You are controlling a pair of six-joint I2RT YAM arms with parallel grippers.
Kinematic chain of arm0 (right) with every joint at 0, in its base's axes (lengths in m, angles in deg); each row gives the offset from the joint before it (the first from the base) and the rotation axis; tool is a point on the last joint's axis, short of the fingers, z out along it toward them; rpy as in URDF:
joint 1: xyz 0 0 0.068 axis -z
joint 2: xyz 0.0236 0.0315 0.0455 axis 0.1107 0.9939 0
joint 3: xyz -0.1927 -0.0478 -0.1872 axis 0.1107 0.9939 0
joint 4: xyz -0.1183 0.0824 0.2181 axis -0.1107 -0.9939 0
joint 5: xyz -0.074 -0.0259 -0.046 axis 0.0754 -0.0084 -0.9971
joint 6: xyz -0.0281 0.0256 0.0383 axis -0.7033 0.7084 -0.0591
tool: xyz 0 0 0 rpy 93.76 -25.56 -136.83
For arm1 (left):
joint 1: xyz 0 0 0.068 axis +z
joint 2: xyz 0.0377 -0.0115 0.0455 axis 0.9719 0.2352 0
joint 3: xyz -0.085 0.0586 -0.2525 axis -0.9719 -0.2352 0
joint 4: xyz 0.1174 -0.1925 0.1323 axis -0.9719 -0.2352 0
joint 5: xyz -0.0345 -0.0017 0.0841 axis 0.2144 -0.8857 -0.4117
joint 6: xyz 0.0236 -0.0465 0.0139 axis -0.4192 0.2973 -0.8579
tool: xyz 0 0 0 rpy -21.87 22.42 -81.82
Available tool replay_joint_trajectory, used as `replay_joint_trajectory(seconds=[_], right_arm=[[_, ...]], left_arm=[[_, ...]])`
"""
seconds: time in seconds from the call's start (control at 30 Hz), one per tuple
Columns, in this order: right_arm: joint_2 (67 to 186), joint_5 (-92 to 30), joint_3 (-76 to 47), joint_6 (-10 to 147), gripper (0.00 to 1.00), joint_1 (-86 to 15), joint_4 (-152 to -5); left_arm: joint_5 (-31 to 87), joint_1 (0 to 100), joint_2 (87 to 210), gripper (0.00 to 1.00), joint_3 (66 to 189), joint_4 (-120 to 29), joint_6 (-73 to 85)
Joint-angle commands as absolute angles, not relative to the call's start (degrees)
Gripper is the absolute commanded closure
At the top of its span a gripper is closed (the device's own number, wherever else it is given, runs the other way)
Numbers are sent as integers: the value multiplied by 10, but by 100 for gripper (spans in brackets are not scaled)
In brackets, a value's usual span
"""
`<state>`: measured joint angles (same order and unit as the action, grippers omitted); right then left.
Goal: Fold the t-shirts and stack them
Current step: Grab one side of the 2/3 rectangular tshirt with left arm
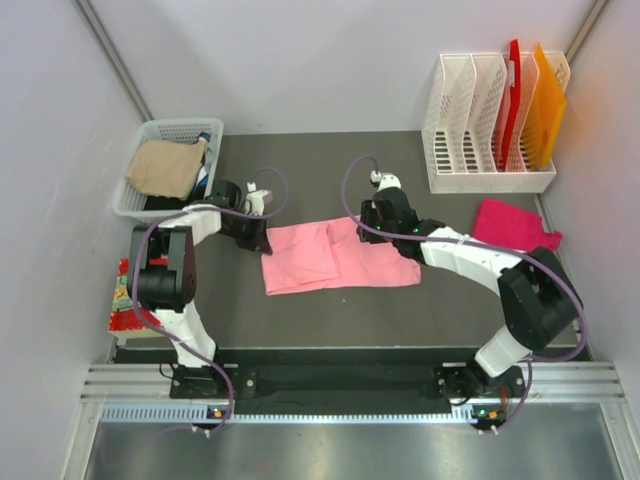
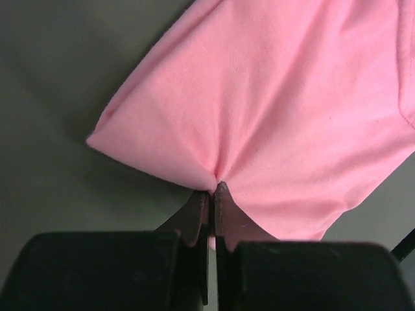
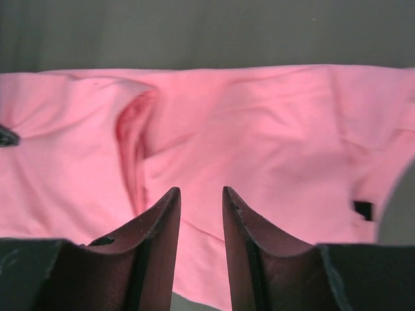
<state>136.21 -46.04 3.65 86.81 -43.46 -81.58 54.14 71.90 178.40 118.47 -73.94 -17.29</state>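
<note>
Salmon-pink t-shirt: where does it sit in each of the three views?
Top external: pink t-shirt mid-table, between both arms.
Left wrist: the t-shirt fills the upper right, edge pinched by the shut jaws.
Right wrist: the t-shirt spans the middle, behind the open jaws.
Shared landmark: dark table around it.

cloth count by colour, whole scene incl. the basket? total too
Salmon-pink t-shirt: 1
Magenta t-shirt: 1
Tan cloth, in the basket: 1
Red-edged patterned piece: 1
Total: 4
</note>
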Motion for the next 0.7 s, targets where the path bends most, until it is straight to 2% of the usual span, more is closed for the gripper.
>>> replay_joint_trajectory(seconds=[0.0, 0.3, 0.53, 0.67], right_arm=[[1321, -493, 54, 876, 67, -418, -800], [1317, -489, 83, 887, 68, -417, -784], [1319, -480, 99, 893, 68, -415, -751], [1315, -472, 106, 896, 68, -416, -738]], left_arm=[[495, 759, 1725, 100, 1194, -836, -244], [468, 817, 1681, 100, 1251, -940, -284], [479, 806, 1650, 100, 1326, -1001, -262], [464, 768, 1649, 100, 1361, -1022, -243]])
